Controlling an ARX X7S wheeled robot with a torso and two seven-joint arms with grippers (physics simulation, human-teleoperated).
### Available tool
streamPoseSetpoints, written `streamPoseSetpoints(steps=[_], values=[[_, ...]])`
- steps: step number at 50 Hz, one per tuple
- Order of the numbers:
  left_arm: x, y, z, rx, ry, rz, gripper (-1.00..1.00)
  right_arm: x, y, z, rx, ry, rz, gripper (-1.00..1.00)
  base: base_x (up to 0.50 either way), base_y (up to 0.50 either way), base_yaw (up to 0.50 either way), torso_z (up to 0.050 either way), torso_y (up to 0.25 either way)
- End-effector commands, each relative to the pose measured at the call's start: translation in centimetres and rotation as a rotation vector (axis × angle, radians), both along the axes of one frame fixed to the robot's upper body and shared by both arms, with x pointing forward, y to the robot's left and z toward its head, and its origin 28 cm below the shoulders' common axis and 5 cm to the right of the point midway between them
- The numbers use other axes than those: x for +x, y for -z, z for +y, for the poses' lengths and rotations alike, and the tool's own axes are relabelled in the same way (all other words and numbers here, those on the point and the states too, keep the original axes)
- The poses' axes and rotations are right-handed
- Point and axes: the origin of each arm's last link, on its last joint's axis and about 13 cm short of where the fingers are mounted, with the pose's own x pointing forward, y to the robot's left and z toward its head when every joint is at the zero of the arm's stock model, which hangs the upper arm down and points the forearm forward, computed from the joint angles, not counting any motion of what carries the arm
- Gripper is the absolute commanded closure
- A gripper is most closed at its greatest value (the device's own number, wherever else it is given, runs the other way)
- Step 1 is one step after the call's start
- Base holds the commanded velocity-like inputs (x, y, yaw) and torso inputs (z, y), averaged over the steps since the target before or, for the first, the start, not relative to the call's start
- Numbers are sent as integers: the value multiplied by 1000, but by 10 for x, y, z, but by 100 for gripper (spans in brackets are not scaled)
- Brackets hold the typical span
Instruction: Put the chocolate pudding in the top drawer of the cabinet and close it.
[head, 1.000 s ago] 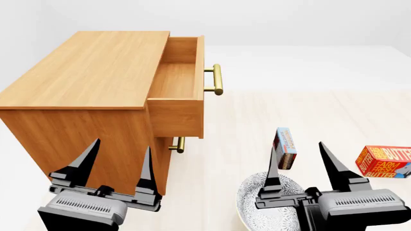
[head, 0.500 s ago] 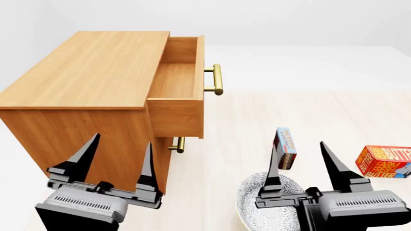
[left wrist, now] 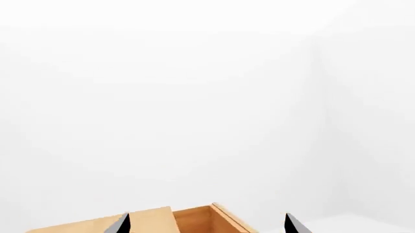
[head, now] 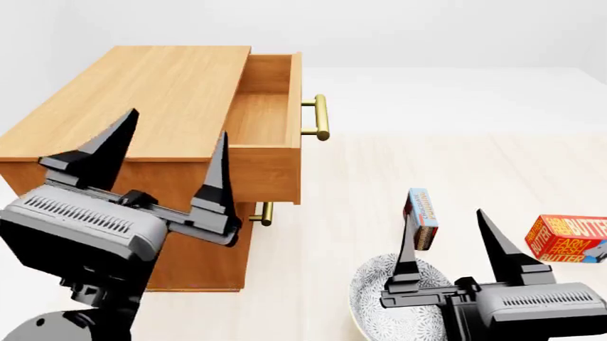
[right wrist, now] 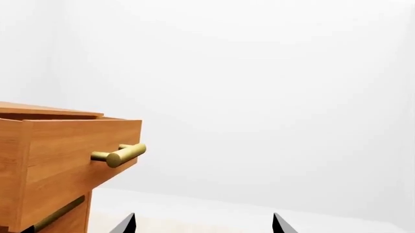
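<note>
Where the head view looks down, the cabinet (head: 133, 106) stands at left with its top drawer (head: 266, 121) pulled out and bare inside, brass handle (head: 320, 117) facing right. The chocolate pudding (head: 423, 217) stands upright on the pale floor, well apart from the drawer, just beyond a patterned bowl (head: 374, 298). A butter box (head: 567, 238) lies further right. The left pincer (head: 169, 165) hangs spread and empty in front of the cabinet, hiding part of its side. The right pincer (head: 446, 238) is spread and empty over the bowl.

Left wrist view: the cabinet's top, the drawer's open corner (left wrist: 207, 221) and two fingertips (left wrist: 120, 224) show.

Right wrist view: the drawer front (right wrist: 77, 150) and handle (right wrist: 120, 155), white wall beyond.
</note>
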Motion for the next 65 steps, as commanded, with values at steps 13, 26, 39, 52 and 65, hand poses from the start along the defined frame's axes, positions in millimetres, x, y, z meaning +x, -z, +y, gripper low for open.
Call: streamPoseSetpoints(steps=[13, 26, 39, 52, 65], values=[[46, -84, -26, 79, 170, 57, -100, 1, 1, -1, 6, -4, 6, -100, 0, 0, 0, 0, 0], [91, -121, -45, 100, 227, 195, -100, 1, 2, -2, 11, -3, 13, -100, 0, 0, 0, 0, 0], [116, -163, -71, 143, 119, 370, -100, 2, 3, -2, 15, -1, 17, -100, 0, 0, 0, 0, 0], [148, -185, -94, 244, 101, 633, -100, 3, 5, -3, 27, -2, 24, -100, 0, 0, 0, 0, 0], [171, -184, -96, 207, 67, 890, -100, 3, 6, -5, 40, -3, 29, -100, 0, 0, 0, 0, 0]])
